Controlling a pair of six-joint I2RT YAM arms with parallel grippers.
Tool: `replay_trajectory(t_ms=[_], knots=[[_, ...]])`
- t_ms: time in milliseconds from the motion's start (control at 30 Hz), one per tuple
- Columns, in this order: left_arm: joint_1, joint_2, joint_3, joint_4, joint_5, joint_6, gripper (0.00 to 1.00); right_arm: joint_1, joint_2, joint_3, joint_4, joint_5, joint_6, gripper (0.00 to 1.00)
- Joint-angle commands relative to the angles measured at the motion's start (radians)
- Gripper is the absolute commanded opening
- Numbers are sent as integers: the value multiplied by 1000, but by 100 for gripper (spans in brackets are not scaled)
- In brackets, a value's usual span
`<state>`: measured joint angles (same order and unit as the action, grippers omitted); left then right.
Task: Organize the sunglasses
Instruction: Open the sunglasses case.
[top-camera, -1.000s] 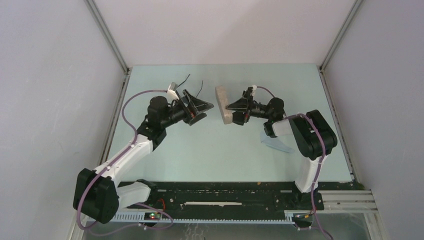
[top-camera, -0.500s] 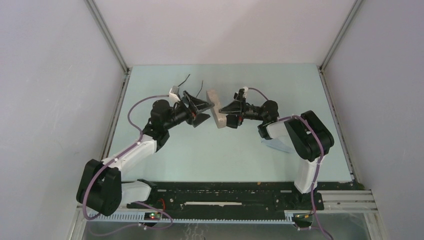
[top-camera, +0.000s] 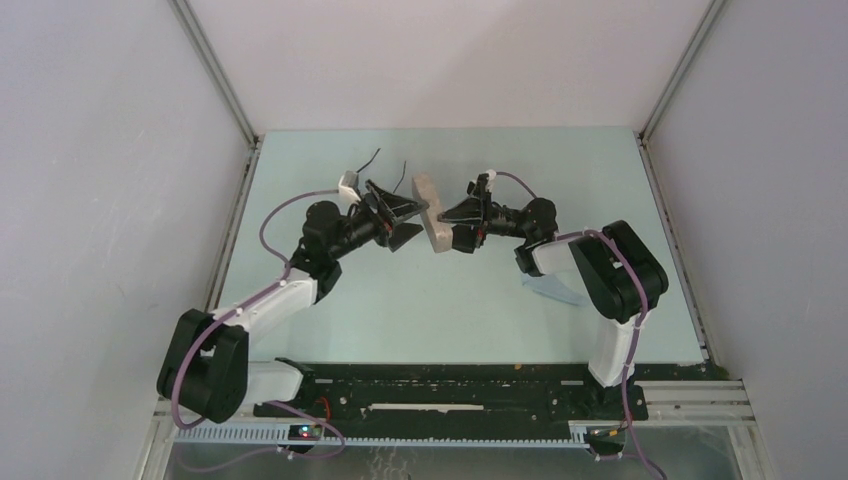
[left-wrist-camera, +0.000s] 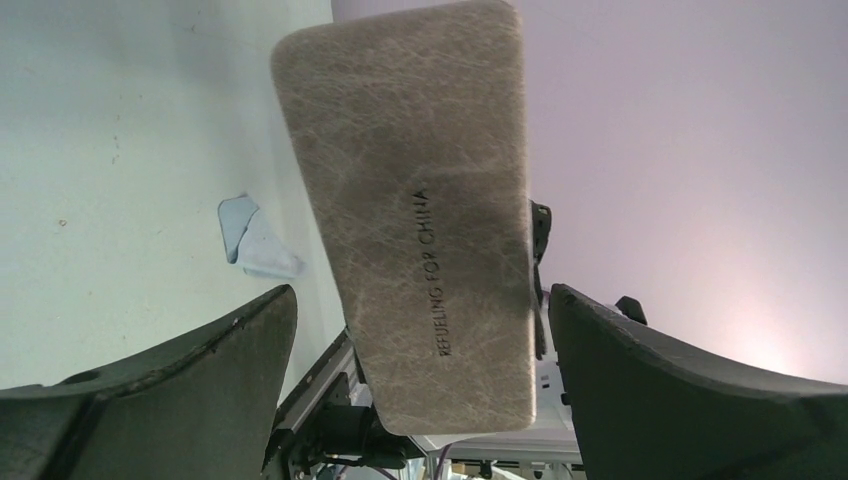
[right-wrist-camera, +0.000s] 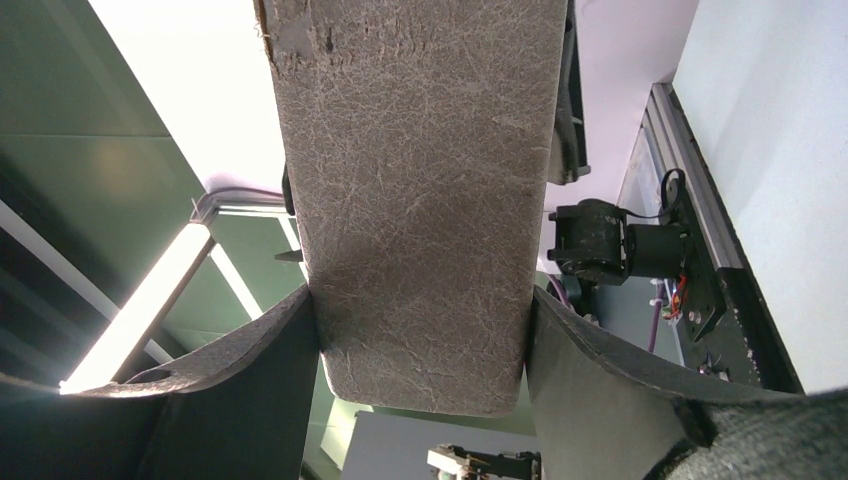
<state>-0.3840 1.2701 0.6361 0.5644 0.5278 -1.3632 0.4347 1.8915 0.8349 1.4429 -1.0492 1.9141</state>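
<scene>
- The sunglasses (top-camera: 377, 156) lie on the table (top-camera: 400, 320) at the far side. Only their thin arms show behind the left claw (top-camera: 408, 214), and nothing holds them.
- The case (top-camera: 428, 212) is up in the air between the two claws and looks closed.
- The right claw (right-wrist-camera: 420, 325) is clenched on one end of the case, with a finger on each long side.
- The left claw is spread wide around the other end and, as far as can be seen, grips nothing.
- The step is probably a second hold to open the case. The left claw should close squarely across the free end while the right holds steady.
- The cloth (top-camera: 556, 288) lies by the right arm, well apart.
- The glasses sit well below the left claw, so backing up at this height should clear them.
</scene>
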Motion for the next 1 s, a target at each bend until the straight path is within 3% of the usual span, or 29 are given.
replay_trajectory(t_ms=[0, 767, 967], knots=[[5, 36, 33, 75, 7, -22, 100, 8, -33, 42, 74, -1, 10, 27], [7, 111, 71, 246, 22, -117, 96, 25, -23, 43, 74, -19, 8, 22], [7, 123, 67, 274, 22, -131, 78, 28, -19, 43, 74, -17, 11, 21]])
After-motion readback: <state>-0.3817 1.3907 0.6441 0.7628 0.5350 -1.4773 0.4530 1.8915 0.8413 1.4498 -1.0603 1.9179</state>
